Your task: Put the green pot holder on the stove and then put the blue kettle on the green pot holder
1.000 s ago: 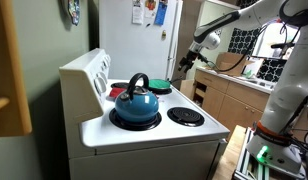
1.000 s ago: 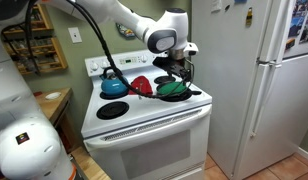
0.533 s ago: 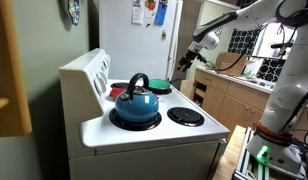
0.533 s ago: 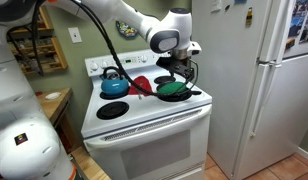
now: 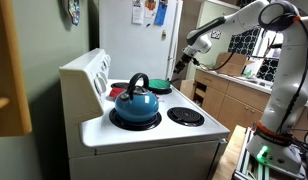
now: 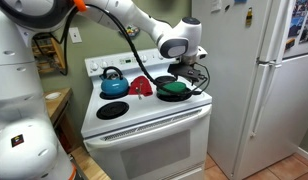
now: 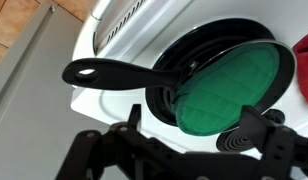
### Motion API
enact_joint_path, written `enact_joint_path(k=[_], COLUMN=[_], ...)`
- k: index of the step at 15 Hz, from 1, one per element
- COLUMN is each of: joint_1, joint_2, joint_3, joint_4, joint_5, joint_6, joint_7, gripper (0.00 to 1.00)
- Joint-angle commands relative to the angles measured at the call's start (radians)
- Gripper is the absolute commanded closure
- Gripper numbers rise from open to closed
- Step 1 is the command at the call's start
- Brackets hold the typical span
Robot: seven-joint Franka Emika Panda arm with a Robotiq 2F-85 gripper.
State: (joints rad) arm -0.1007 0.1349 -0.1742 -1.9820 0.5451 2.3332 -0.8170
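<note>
In an exterior view, the squat teal-blue kettle with a black arched handle (image 5: 136, 101) sits on a coil burner of the white electric stove (image 5: 159, 137), close against the raised back panel. At the stove's far edge, by the white fridge (image 5: 129, 35), the flat round green pot holder (image 5: 160, 87) shows as a thin green sliver. The end effector (image 5: 180, 66) hangs just above it, its jaws too small to read here.

In an exterior view from the front, the kettle (image 6: 114, 83) stands at the stove's (image 6: 144, 118) back left corner. The pot holder (image 6: 175, 88) lies towards the front right corner, with a flat red pad (image 6: 142, 87) between them. The end effector (image 6: 193, 72) hovers over the pot holder's fridge-side (image 6: 256, 90) edge.

In the wrist view, the pot holder (image 7: 231, 88) lies inside a black long-handled frying pan (image 7: 109, 73) on the stove top (image 7: 114, 45). The end effector (image 7: 194, 128) is released, fingers spread wide above the pan with nothing between them.
</note>
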Motion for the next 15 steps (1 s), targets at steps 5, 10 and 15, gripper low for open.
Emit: enact_joint_path(k=[5,10,15], joint_1=[-0.078,-0.104,-0.121], joint_2=[0.157,0.199,0.224], joint_3=[0.105,0.141,0.156], joint_4=[0.15,0.193,0.213], joint_5=[0.015,-0.003,-0.014], joint_6=[-0.003,-0.019,-0.026], joint_7=[-0.045,-0.022,-0.016], gripper=[0.0,0.37,0.77])
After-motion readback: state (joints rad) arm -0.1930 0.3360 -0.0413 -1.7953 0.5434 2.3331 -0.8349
